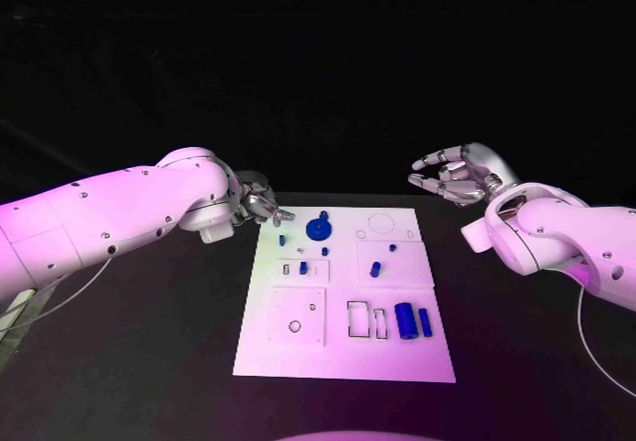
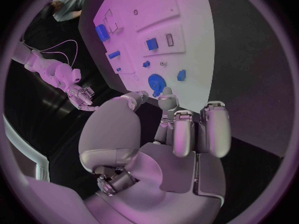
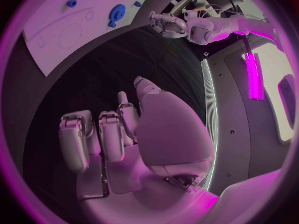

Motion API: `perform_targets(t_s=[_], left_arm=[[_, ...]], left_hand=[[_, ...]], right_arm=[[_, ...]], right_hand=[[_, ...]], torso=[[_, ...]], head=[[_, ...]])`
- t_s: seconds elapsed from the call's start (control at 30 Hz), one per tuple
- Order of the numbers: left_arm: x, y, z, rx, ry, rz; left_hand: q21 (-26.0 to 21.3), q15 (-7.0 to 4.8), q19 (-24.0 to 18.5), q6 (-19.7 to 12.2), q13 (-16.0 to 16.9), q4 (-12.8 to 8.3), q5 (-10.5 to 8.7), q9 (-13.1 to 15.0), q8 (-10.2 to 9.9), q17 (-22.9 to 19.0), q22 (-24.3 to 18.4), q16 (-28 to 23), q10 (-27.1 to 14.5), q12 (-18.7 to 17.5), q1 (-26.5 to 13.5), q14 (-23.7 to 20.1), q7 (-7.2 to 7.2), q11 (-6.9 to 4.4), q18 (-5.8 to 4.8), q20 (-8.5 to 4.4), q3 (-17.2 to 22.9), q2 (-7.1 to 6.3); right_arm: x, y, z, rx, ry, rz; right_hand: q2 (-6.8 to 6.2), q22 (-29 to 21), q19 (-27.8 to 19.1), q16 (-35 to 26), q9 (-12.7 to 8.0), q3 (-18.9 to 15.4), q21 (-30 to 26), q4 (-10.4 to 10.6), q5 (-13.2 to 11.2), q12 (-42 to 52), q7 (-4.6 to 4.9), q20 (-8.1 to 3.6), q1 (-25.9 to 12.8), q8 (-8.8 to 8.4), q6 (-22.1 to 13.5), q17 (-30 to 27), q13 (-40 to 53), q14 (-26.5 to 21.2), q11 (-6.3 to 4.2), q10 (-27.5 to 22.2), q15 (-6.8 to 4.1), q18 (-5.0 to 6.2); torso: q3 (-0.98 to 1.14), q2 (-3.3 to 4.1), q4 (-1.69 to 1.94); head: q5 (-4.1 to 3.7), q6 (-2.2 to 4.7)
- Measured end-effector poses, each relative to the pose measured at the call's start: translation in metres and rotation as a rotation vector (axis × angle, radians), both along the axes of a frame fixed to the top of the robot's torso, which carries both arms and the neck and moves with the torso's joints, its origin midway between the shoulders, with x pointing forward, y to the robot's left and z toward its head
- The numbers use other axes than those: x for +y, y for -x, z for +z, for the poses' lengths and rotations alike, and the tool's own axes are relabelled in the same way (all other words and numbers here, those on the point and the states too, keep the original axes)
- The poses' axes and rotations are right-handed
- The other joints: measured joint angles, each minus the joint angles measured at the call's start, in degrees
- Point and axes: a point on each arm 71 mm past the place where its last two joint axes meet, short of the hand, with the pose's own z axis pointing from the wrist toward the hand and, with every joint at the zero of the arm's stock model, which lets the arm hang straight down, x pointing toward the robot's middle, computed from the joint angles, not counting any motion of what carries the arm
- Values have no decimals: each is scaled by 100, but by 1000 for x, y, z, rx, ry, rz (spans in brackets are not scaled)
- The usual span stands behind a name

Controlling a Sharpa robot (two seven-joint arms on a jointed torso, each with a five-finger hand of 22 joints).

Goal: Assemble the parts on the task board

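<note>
The white task board (image 1: 347,303) lies flat mid-table. Small blue parts (image 1: 375,269) dot it. A round blue gear (image 1: 318,226) sits toward its 12 o'clock edge, two blue cylinders (image 1: 414,322) toward 4 o'clock.

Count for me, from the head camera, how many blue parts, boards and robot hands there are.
blue parts: 9
task board: 1
hands, the left hand and the right hand: 2
Total: 12
</note>
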Motion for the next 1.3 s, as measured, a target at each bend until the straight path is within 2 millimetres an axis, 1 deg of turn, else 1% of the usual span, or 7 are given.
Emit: perform_targets(t_s=[0.27, 0.37, 0.6, 0.8, 0.87, 1.0, 1.3], left_arm=[[3, -15, 1, -4, -55, 9], [0, -20, -3, 6, -82, 2], [-4, -28, -14, 43, -129, -7], [-4, -32, -20, 67, -153, -7], [-4, -33, -21, 73, -158, -9], [-4, -34, -23, 84, -167, -10], [-4, -33, -29, 112, -184, -21]], left_hand=[[0, 20, -18, 1, 3, 14, 0, -22, -25, 0, 6, 0, 0, 0, 0, 20, 0, 0, 0, 18, -47, 0], [0, 20, -19, 1, 8, 15, 0, -22, -25, 0, 6, 0, 0, 0, 0, 20, -1, 0, 0, 18, -47, 0], [0, 20, -19, 1, -13, 25, -27, -38, -25, 0, 4, 0, -20, 0, 0, 20, -1, 20, 0, 17, -57, 0], [0, 20, -19, 1, -19, 31, -27, -40, -25, 0, 2, 0, -20, 0, 0, 20, -1, 20, 0, 17, -63, 0], [0, 19, -19, 1, 53, 31, -47, -46, -25, 0, 2, 0, -20, 56, 0, 20, -1, 20, 0, 17, -63, 0], [0, 19, -19, 2, 87, 31, -47, -46, -25, -1, 2, 0, -20, 55, 0, 20, -1, 20, 0, 17, -63, 0], [0, 19, 2, 2, 105, 15, -47, -59, -45, -1, 15, 0, -19, 78, -1, 20, -1, 20, 0, 38, -79, 0]], right_arm=[[0, 0, 0, 0, 0, 0], [1, 0, 0, 1, 0, 2], [3, 0, 0, 0, -1, 6], [4, 0, 0, -1, -2, 9], [4, 0, 0, -1, -2, 10], [5, 0, 0, -2, -3, 11], [5, 0, 0, -2, -2, 11]], right_hand=[[0, -1, 0, 0, 0, 0, 0, 0, 0, 0, 0, 0, 0, 0, 0, 0, 0, 0, 0, 0, 0, 0], [0, -1, 0, 0, 0, 0, 0, 0, 0, 0, 0, 0, 0, 0, 0, 0, 0, 0, 0, 0, 0, 0], [0, -1, 0, -45, 0, 0, -123, 0, 0, -86, 0, 0, 0, 0, 0, -1, 0, 0, 8, -74, 0, 0], [0, -1, 0, -46, 1, 16, -144, -16, 0, -97, 0, 0, 0, 0, 0, -1, 0, 0, 0, -84, 0, 0], [0, -2, 0, -46, 1, 16, -144, -16, 0, -97, 0, 0, 0, 0, 0, -1, -1, 0, 0, -84, 0, 0], [0, -2, 0, -46, 1, 16, -144, -16, 0, -97, 0, 0, 0, 0, 0, -1, -1, 0, 0, -84, 0, 0], [0, -2, 0, -46, 1, 31, -144, -1, 1, -97, 0, 0, 1, 0, 0, 4, -1, 0, 0, -84, 0, 0]], torso=[[1, 2, 0], [0, 4, 2], [-3, 4, -9], [0, 4, -12], [0, 4, -12], [1, 4, -10], [3, 1, -8]], head=[[44, 10], [60, 6], [100, -4], [94, -19], [87, -30], [86, -49], [86, -65]])
